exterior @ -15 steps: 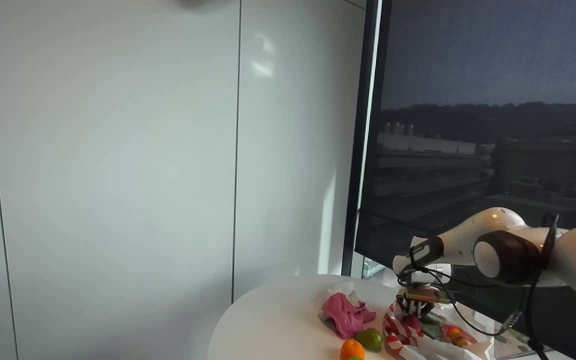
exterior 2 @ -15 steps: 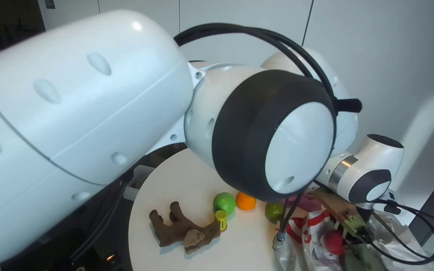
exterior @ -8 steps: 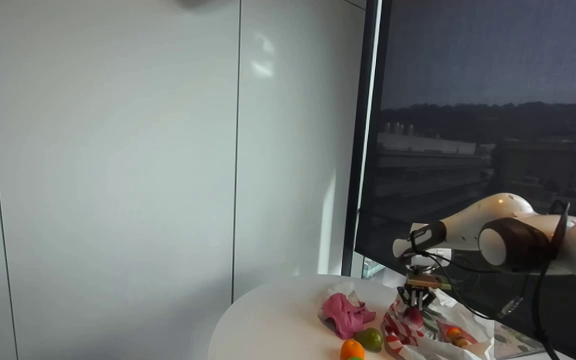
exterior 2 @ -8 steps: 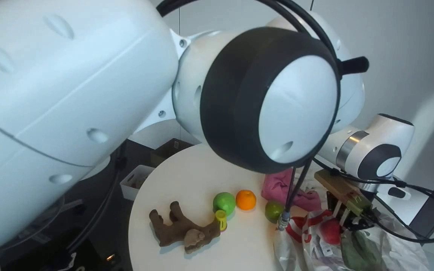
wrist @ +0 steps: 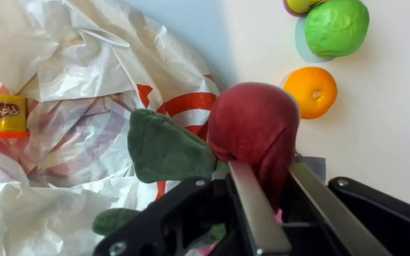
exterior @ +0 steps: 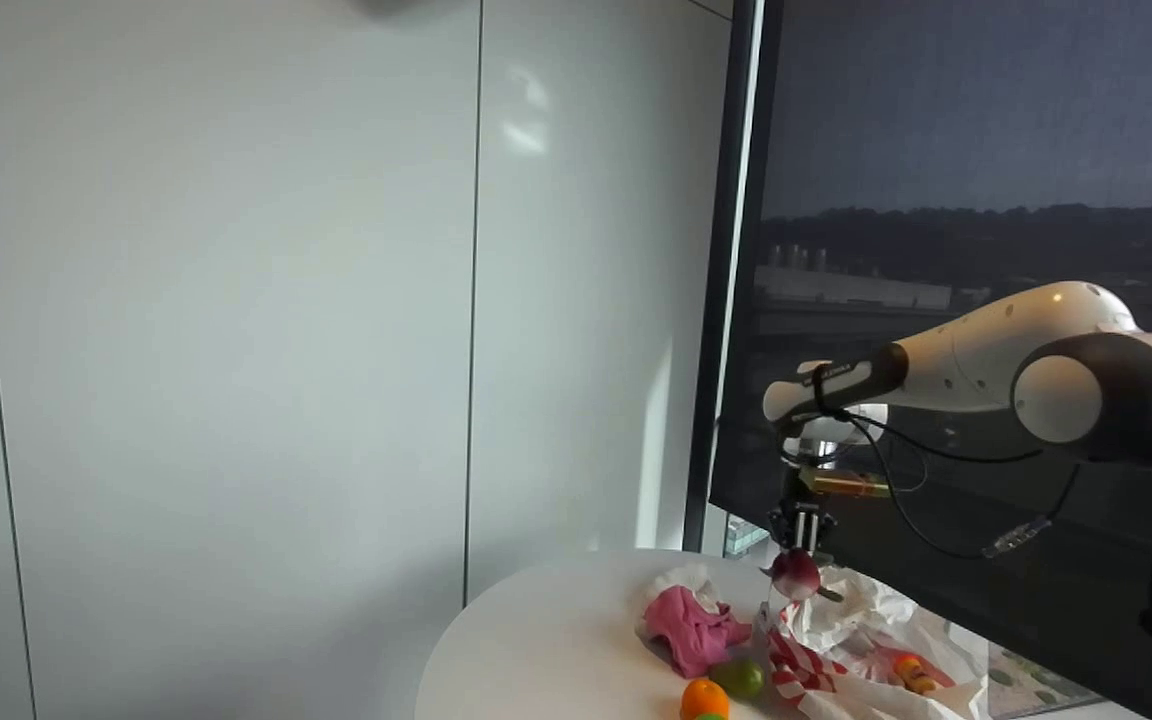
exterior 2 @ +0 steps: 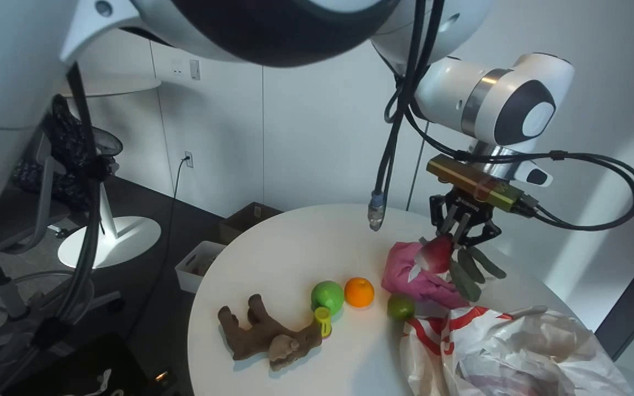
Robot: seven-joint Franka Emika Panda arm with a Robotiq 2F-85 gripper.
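A crumpled white plastic bag (exterior 2: 548, 335) with red rings printed on it lies by the window-side edge of the round tabletop (exterior: 536, 640). A yellow Play-Doh tub (wrist: 5, 115) with an orange-red rim rests on its side in the folds; whether it is inside the bag or on outer plastic, I cannot tell. A second yellow tub (exterior 2: 323, 320) with a pinkish base sits on the tabletop just beside the snout of a brown plush animal (exterior 2: 264, 333) and a bright green fruit (exterior 2: 327, 296), its contents hidden. On the floor beyond the tabletop's edge stand a white bin (exterior 2: 187, 279), holding things too small to make out, and a brown box (exterior 2: 266, 212).

The fingers (wrist: 258, 209) are nearly together — a narrow gap only — and grip a plush radish (wrist: 255, 121), pinching a fold of its red cloth. It hangs in the air over the window-side part of the tabletop, above the margin of the bag in the wrist view, with its green leaves (wrist: 169, 147) spreading out beside the fingers and its pale tip (exterior 2: 424, 258) showing in an exterior view. Close to the bag lie a crumpled pink cloth (exterior 2: 432, 289) and a dark green fruit (exterior 2: 400, 307), the latter just beside the plastic; an orange (exterior 2: 359, 292) sits between the two green fruits.
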